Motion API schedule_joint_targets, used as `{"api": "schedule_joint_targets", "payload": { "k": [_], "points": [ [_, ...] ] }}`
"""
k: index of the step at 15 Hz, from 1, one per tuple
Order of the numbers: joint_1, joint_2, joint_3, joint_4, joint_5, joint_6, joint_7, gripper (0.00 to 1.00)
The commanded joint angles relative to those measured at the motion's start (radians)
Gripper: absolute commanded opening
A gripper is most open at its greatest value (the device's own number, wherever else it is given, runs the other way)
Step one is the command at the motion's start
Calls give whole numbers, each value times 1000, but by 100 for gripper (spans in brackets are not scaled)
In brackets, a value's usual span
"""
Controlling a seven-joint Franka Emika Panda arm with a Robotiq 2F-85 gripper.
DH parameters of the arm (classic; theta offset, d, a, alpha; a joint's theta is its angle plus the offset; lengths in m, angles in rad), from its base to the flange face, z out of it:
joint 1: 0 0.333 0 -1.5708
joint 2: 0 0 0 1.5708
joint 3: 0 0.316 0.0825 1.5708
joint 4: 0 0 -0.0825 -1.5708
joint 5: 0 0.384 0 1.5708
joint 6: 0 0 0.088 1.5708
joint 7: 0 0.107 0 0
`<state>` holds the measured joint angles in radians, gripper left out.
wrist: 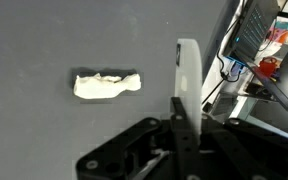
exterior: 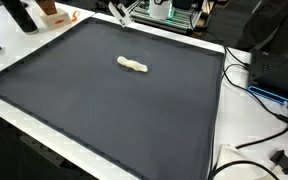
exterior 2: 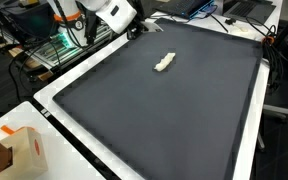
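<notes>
Dark mat [exterior: 104,115] is seen covering most of a white bench [exterior: 221,105] in a cluttered lab, w/ cables [exterior: 252,82] trailing along one edge and a cardboard box [exterior 2: 22,150] parked at a corner. One crumpled white wad [exterior: 133,66], prob. tissue or cloth, is found lying flat on the mat. In both exterior views the wad [exterior 2: 165,62] is placed alone, well apart from every edge.

The end effector [wrist: 188,52] is held above the mat near one edge, clear of the wad, and something is probably gripped. A pale flat blade, held by the black fingers, is shown in the wrist view, but just what it is can't be told. In that view the wad [wrist: 107,85] is set off to one side of the blade, not beneath it.

Risks, as judged:
- **Miss:** w/ this offset, a straight descent would be expected to land on bare mat, and the wad would be missed.
- **Nudge:** if an approach is made too shallow, or w/ one finger leading, the wad could be nudged or flicked away rather than enclosed, being light and soft.
- **Mat caught:** if too much depth is taken, the mat could be pinched or rucked by the fingertips, and the wad dragged w/ it.
- **Weak hold:** a partial pinch on a loose fold might be lost on lifting.
- **Snag:** the cables could be snagged by wide swings near the bench edge.
</notes>
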<state>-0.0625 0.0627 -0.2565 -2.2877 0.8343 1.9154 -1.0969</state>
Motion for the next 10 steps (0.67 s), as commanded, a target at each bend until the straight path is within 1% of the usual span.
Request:
{"api": "schedule_joint_targets", "payload": {
  "k": [1, 5, 10],
  "points": [
    [-57, 64, 43, 48, 53, -30, 27, 1],
    [-78, 102, 68, 66, 70, -9, 67, 1],
    [-84, 136, 90, 82, 69, 20, 118, 1]
  ]
}}
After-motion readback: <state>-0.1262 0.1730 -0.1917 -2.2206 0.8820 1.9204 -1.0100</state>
